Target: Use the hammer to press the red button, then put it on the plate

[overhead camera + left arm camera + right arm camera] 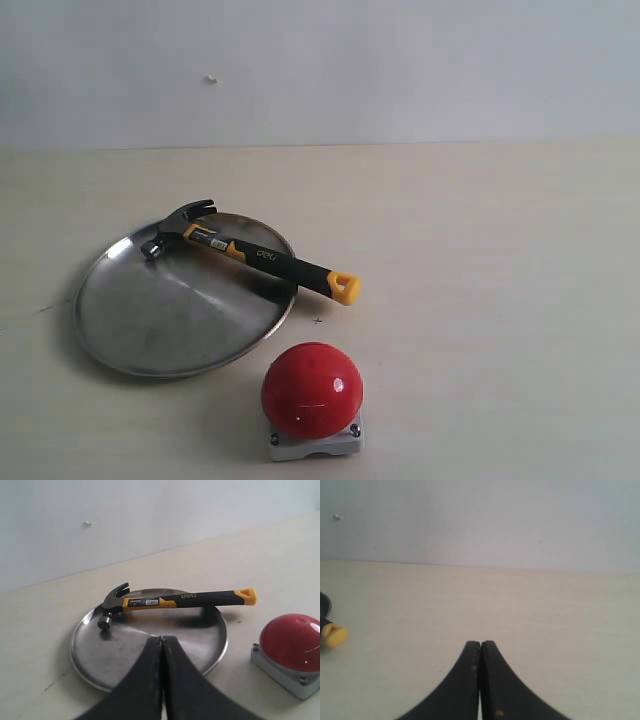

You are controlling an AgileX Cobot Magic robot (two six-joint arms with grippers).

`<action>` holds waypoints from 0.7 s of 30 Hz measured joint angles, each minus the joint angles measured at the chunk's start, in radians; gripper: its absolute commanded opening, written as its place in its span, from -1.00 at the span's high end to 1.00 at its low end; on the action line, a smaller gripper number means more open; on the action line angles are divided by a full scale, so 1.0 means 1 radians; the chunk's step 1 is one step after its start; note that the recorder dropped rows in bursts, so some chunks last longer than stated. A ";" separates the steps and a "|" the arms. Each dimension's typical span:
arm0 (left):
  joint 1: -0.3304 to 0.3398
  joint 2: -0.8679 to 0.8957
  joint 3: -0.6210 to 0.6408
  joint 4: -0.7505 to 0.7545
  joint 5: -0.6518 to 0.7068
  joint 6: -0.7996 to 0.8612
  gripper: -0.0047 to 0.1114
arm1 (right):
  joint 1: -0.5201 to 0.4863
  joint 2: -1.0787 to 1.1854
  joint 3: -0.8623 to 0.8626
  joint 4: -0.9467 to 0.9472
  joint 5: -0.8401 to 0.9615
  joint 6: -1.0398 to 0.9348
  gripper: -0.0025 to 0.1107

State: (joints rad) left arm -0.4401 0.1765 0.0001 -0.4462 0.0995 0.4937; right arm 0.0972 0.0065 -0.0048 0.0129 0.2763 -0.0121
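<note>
Resting on the plate: hammer, with both grippers closed and empty

Exterior view. I see the hammer [255, 257] lying with its head over the far part of the stainless-steel plate [170, 320]. Its long axis runs on a diagonal: head toward the back left, handle coming forward and right. The striking face is down on the plate surface and the claw curves up toward the wall. The handle crosses the plate's right rim, and the yellow looped end [345, 288] hangs past it over the pale table [480, 250]. That end points roughly toward the space behind the red button [311, 390].

The button sits on its grey base near the front edge of the view. It is just right of the plate's near rim and apart from both plate and hammer.

Left wrist view. The left gripper [162, 640] has its two black fingers pressed together with nothing between them. It is held back from the plate's near side, clear of the hammer.

Right wrist view. The right gripper [480, 642] is likewise closed on nothing, over bare table. The hammer's yellow end, a bit of its black handle and part of the plate's rim show at the left edge of this picture.
</note>
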 measured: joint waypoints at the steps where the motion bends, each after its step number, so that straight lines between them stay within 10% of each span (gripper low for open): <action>1: 0.000 0.000 0.000 0.000 0.000 0.000 0.92 | 0.000 0.000 0.000 0.000 0.000 0.000 0.96; 8: 0.032 -0.023 0.000 0.009 0.004 0.000 0.92 | 0.000 0.000 0.000 0.000 0.000 0.000 0.96; 21: 0.327 -0.170 0.000 0.005 0.104 0.000 0.92 | 0.000 0.000 0.000 0.000 0.002 0.002 0.96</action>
State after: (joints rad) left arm -0.1133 0.0067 0.0001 -0.4410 0.2039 0.4937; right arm 0.0972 0.0065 -0.0048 0.0129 0.2781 -0.0100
